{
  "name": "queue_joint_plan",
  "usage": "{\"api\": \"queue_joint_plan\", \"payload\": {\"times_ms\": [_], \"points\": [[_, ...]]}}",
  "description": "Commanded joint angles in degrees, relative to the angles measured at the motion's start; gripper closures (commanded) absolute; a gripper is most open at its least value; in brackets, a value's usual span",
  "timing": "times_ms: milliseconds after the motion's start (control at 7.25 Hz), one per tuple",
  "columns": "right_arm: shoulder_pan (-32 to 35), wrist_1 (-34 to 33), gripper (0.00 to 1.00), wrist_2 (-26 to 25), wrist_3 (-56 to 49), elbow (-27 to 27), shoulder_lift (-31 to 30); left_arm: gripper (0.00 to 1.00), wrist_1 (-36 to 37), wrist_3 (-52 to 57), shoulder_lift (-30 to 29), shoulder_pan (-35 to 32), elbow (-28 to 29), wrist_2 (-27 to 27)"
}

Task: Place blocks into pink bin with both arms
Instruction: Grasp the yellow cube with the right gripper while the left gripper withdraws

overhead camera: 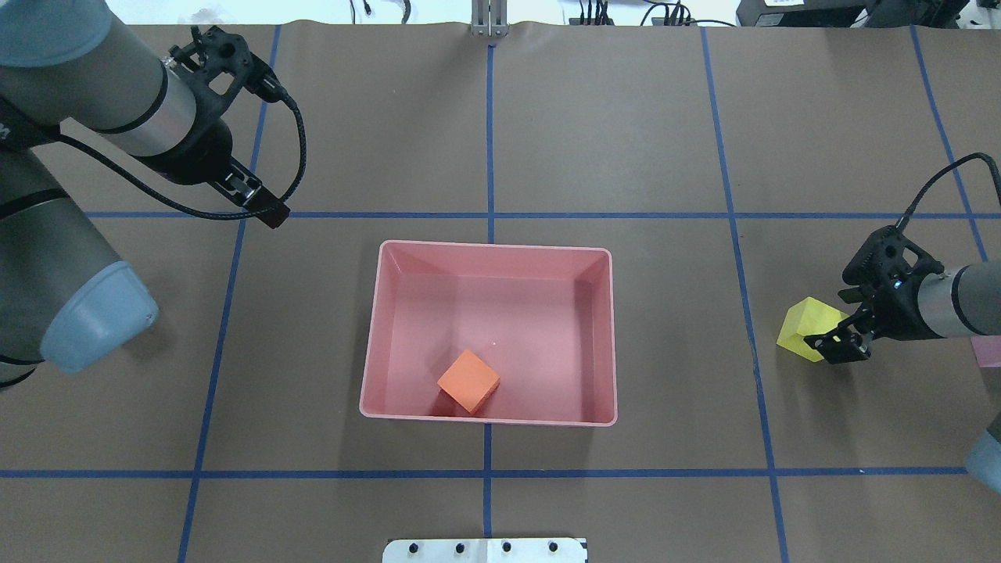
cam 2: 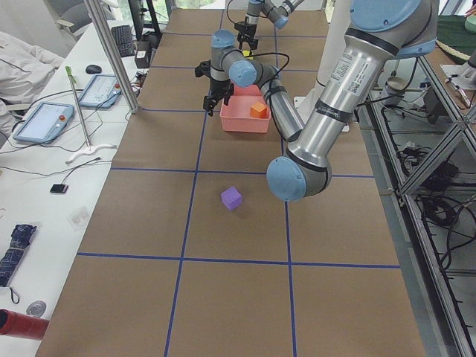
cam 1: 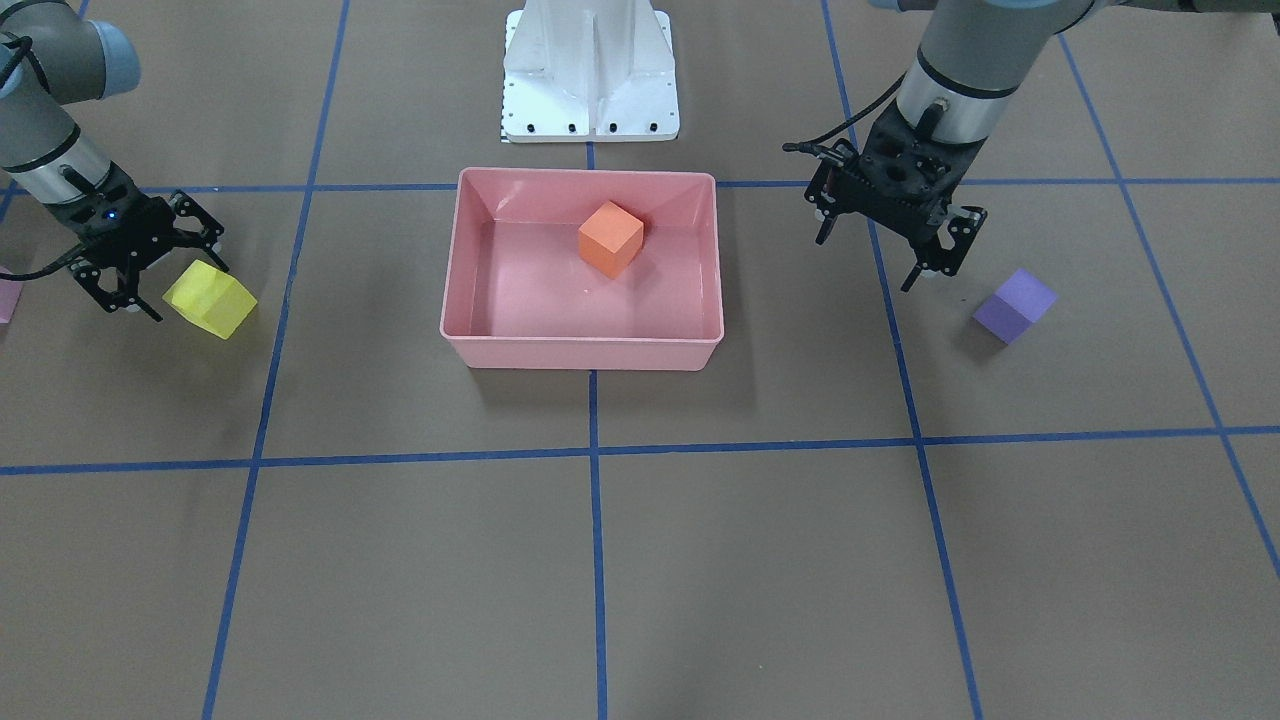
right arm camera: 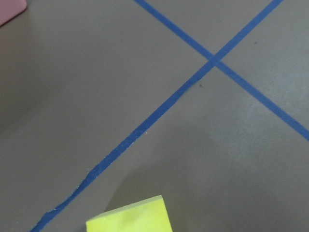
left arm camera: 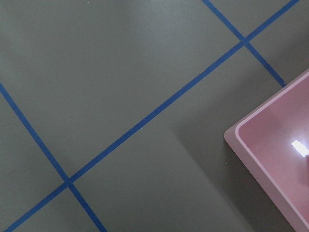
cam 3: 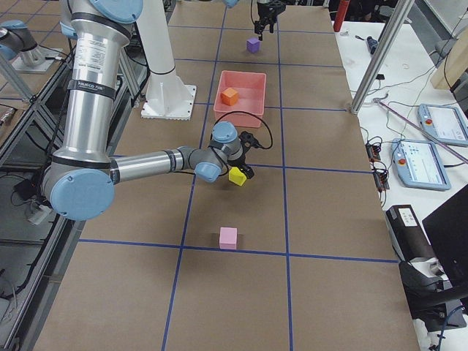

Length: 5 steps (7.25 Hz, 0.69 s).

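Note:
The pink bin (cam 1: 580, 352) stands at the table's middle with the orange block (cam 1: 610, 238) inside it. My right gripper (cam 1: 187, 288) is low over the table and open, its fingers on either side of the yellow block (cam 1: 212, 300), which rests on the table. The light pink block (cam 3: 228, 237) lies beyond it, at the view's edge (cam 1: 4, 295). My left gripper (cam 1: 868, 262) is open and empty, raised between the bin and the purple block (cam 1: 1015, 305). The left arm hides the purple block in the overhead view. The left wrist view shows only a bin corner (left arm camera: 270, 159).
The white pedestal (cam 1: 590, 70) stands behind the bin on the robot's side. Blue tape lines (cam 1: 595, 450) grid the brown table. A side bench with tablets (cam 2: 44, 119) and a metal post (cam 2: 111, 52) runs along the operators' side.

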Motion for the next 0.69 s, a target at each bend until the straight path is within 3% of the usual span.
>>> {"api": "queue_joint_plan", "payload": {"times_ms": [0,138,414,552], "points": [[-2.5,-2.7,0.02,-0.6,0.1,-0.7,0.2,0.00,0.0,-0.2,0.0,0.0,0.0,0.0],[-2.8,-3.1,0.20,-1.4,0.1,-1.2,0.5,0.00,0.0,-0.2,0.1,0.0,0.0,0.0],[-2.2,-3.1,0.98,-0.6,1.0,-0.5,1.0,0.00,-0.1,0.1,0.1,-0.4,0.1,0.0],[-1.2,-3.9,1.00,-0.2,1.3,0.7,1.2,0.00,-0.2,2.0,0.1,-2.0,0.2,-0.2]]}}
